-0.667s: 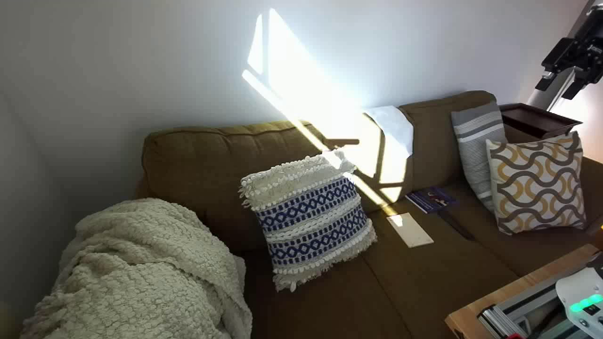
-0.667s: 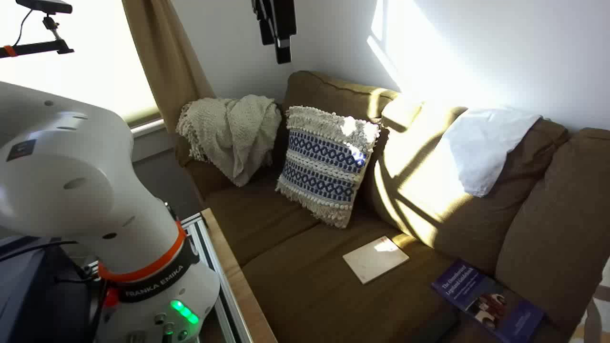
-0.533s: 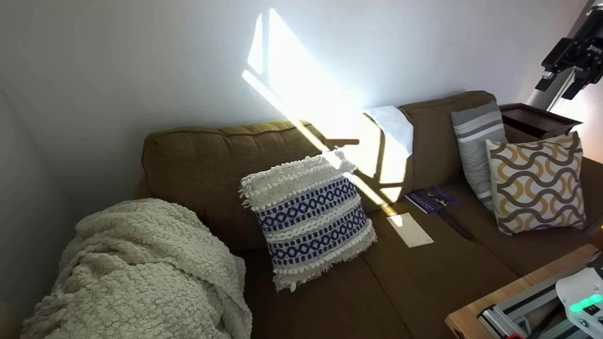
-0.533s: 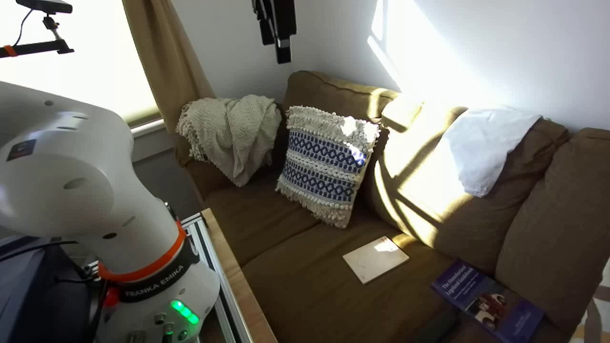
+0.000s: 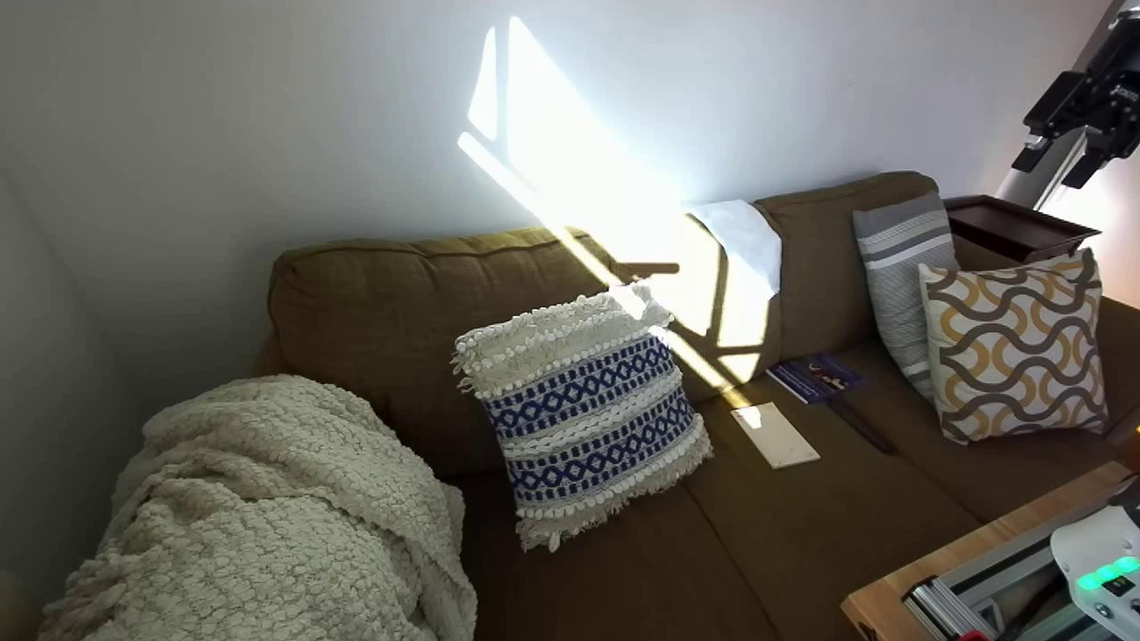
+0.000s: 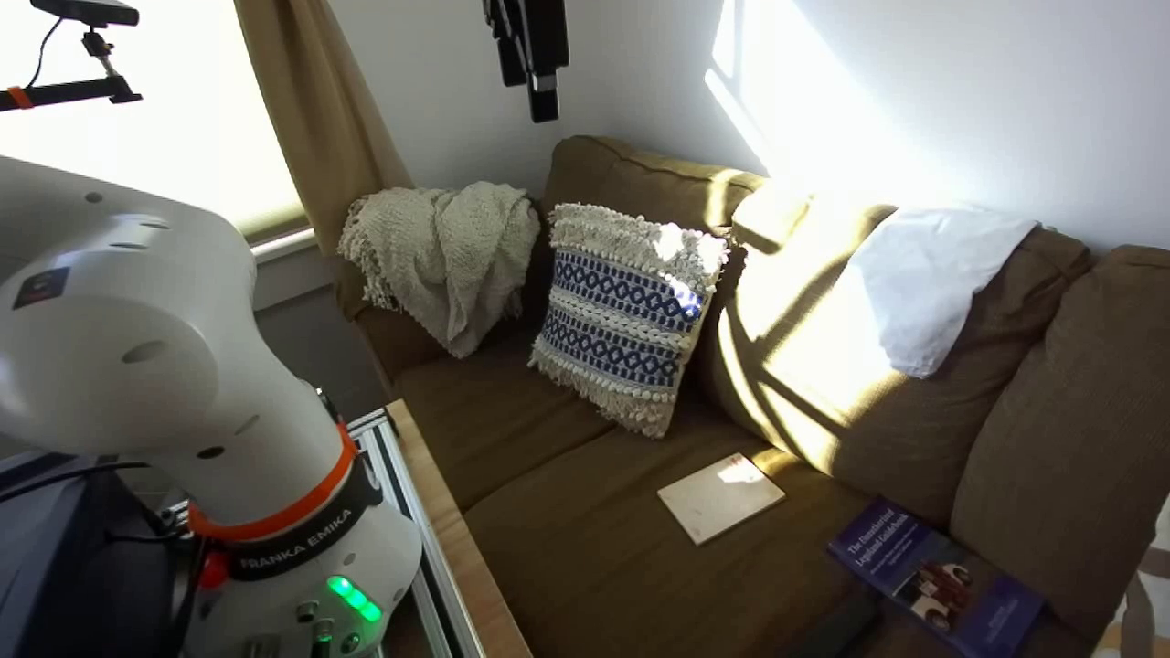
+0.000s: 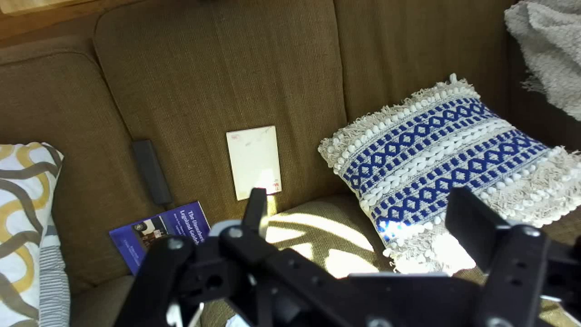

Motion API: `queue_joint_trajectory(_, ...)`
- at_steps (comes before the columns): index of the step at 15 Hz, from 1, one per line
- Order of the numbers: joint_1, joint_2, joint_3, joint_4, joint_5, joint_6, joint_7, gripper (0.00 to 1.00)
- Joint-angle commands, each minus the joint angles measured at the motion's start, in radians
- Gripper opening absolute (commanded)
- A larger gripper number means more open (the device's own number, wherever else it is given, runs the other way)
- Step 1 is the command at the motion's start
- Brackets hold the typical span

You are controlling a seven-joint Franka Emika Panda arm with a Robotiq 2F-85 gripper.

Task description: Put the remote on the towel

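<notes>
Brown fabric sofa (image 5: 614, 588) against a pale wall (image 5: 267, 116), with window-shaped sunlight (image 5: 570, 116) falling across both. The black two-finger gripper (image 7: 361, 218) hangs high above, its fingers standing wide apart with nothing held between them. The slim, nearly black, bar-shaped remote (image 7: 152, 172) lies on the seat, well apart from the gripper; in the wrist view it is left of both fingers, outside the gap, along a seam. One of its ends is just beside a purple-covered book (image 6: 937, 580); whether they touch cannot be told. The plain white cloth towel (image 6: 932, 283) drapes over the top of the sofa's back, apart from the remote. By count: one remote, one towel, one book, one flat cream rectangular booklet (image 5: 775, 434), and three pillows, namely a white-and-blue patterned fringed pillow (image 5: 583, 414), a grey striped pillow (image 5: 899, 285) and a white pillow with yellow and grey waves (image 5: 1015, 352). One cream knitted blanket (image 5: 276, 516) lies at left in both exterior views; one dark brown tray (image 5: 1020, 230) stands at far right. Legible lettering: "The Unauthorized Legoland Guidebook" on the book and "FRANKA EMIKA" on the black band (image 6: 297, 541) of the white robot arm (image 6: 119, 366). The booklet's red print is too small to read.
</notes>
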Motion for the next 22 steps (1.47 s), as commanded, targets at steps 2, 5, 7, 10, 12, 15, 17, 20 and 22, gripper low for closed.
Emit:
queue_joint_trajectory(2, -0.047, 0.054, -0.01, -0.01, -0.03, 0.001, 0.003, 1.0)
queue_joint_trajectory(5, -0.084, 0.091, -0.059, -0.043, -0.095, 0.026, -0.072, 1.0)
queue_joint_trajectory(7, -0.092, 0.13, -0.096, -0.055, -0.153, 0.083, -0.17, 1.0)
queue_joint_trajectory(10, -0.1, 0.19, -0.169, -0.084, -0.211, 0.204, -0.324, 1.0)
queue_joint_trajectory(12, -0.107, 0.234, -0.217, -0.107, -0.231, 0.316, -0.408, 1.0)
queue_joint_trajectory(15, -0.117, 0.242, -0.212, -0.105, -0.209, 0.341, -0.395, 1.0)
queue_joint_trajectory(17, -0.128, 0.285, -0.232, -0.108, -0.208, 0.384, -0.423, 1.0)
queue_joint_trajectory(20, -0.128, 0.298, -0.233, -0.107, -0.208, 0.391, -0.427, 1.0)
queue_joint_trajectory(22, -0.129, 0.35, -0.235, -0.084, -0.208, 0.382, -0.412, 1.0)
